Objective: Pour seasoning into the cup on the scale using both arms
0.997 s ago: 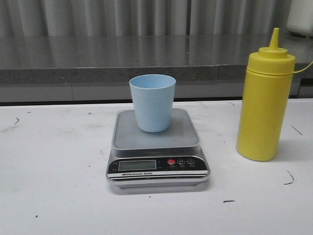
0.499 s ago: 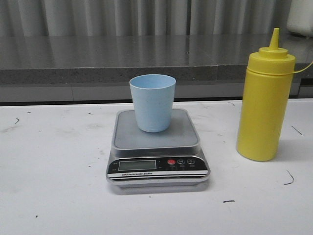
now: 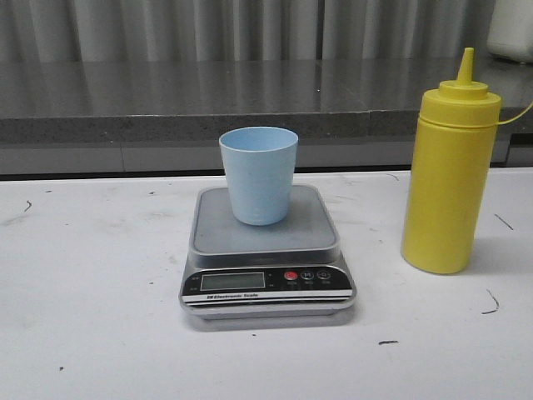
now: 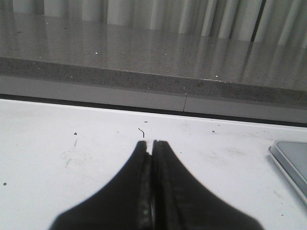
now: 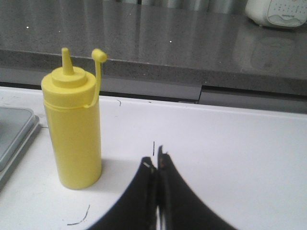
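Note:
A pale blue cup (image 3: 259, 173) stands upright on the grey platform of the silver scale (image 3: 266, 250) in the middle of the table. The tall yellow seasoning bottle (image 3: 450, 171) stands upright on the table to the right of the scale, its cap off the nozzle and hanging by a strap. It also shows in the right wrist view (image 5: 72, 125). My right gripper (image 5: 156, 160) is shut and empty, high over the table beside the bottle, apart from it. My left gripper (image 4: 150, 143) is shut and empty, over bare table left of the scale's corner (image 4: 293, 160). Neither gripper shows in the front view.
A grey stone ledge (image 3: 166, 100) runs along the back of the white table (image 3: 92, 300). A white object (image 5: 276, 12) sits on the ledge at the far right. Small dark marks dot the table top.

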Controlling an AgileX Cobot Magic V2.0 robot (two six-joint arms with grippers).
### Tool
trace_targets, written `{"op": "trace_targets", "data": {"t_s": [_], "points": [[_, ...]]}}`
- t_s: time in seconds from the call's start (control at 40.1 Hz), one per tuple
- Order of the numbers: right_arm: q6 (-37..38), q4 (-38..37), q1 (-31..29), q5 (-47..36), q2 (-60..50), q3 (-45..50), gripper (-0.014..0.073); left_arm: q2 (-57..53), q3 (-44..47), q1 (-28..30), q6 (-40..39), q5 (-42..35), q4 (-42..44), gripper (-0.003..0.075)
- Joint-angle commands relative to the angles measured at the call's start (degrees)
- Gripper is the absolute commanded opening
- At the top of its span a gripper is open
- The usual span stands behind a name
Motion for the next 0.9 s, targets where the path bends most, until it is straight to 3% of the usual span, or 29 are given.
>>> {"op": "trace_targets", "data": {"t_s": [0.0, 0.349, 0.873], "points": [[1.4, -2.0, 0.2, -6.1, -2.7, 2.5, -0.0113, -1.0, 1.4, 0.1, -0.4, -4.4, -0.5, -0.002], [1.4, -2.0, 0.2, -5.8, -10.6, 11.3, -0.0113, -1.0, 1.4, 0.1, -0.4, -4.4, -0.5, -0.002], [1.4, -1.9, 0.2, -3.6, -12.2, 11.1, -0.0113, -0.9, 1.4, 0.1, -0.4, -4.4, -0.5, -0.002]]}}
